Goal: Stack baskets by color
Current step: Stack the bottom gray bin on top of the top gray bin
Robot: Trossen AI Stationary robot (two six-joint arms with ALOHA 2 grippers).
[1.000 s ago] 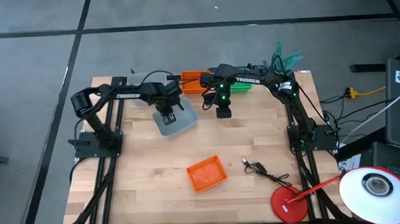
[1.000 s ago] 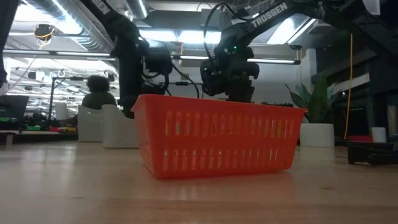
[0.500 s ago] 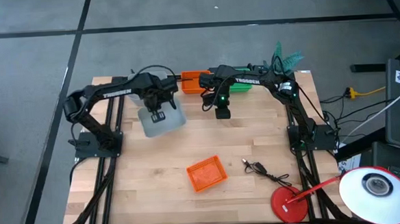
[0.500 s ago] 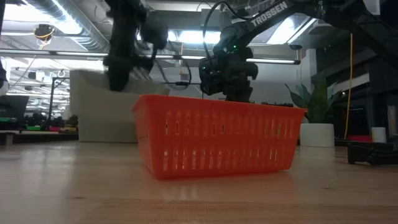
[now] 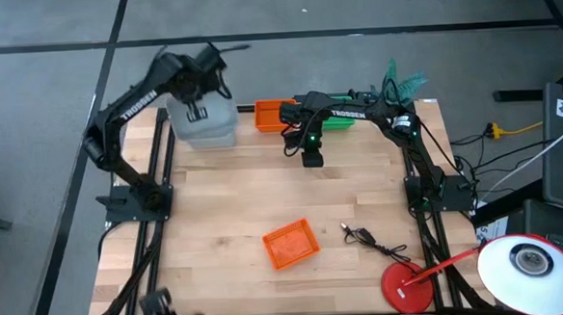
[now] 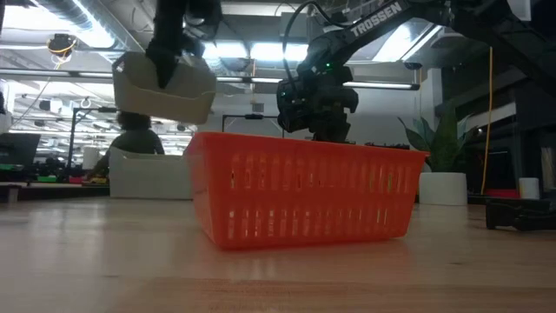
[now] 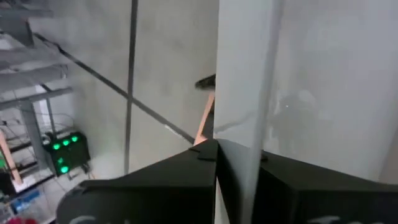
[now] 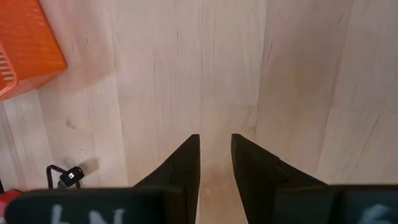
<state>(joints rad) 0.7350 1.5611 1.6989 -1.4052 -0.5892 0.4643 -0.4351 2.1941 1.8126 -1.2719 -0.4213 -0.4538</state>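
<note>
Grey-white basket [image 5: 205, 123] is hanging in the air, pinched by its wall in the left gripper [image 5: 195, 110] above the table's far left corner [image 5: 164, 120], probably needing lowering onto its matching stack, while the right gripper [image 5: 312, 159] is hovering narrowly parted, empty, mid-table.

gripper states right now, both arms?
Left gripper: shut on the grey-white basket, lifted at the table's far left corner.
Right gripper: open, empty, over bare table.
</note>
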